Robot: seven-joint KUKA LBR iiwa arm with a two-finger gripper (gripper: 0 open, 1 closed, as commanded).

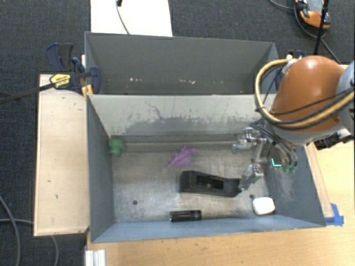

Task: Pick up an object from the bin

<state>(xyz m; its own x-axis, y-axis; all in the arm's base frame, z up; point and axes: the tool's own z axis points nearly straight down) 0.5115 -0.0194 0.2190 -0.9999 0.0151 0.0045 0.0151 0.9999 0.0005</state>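
My gripper [249, 160] hangs low over the right part of the bin, open, with nothing between its two metal fingers. One fingertip [249, 177] is just above the right end of a black, wedge-shaped stapler-like thing [206, 183] that lies across the bin's middle. A small white rounded piece [263, 205] rests on the floor just in front of the gripper, near the front right corner. A crumpled purple thing [182, 157] lies to the gripper's left, behind the black wedge.
A short black cylinder [185, 215] lies along the front wall. A small green ball [116, 146] sits in the back left corner. The arm with its orange cover and cables overhangs the bin's right wall.
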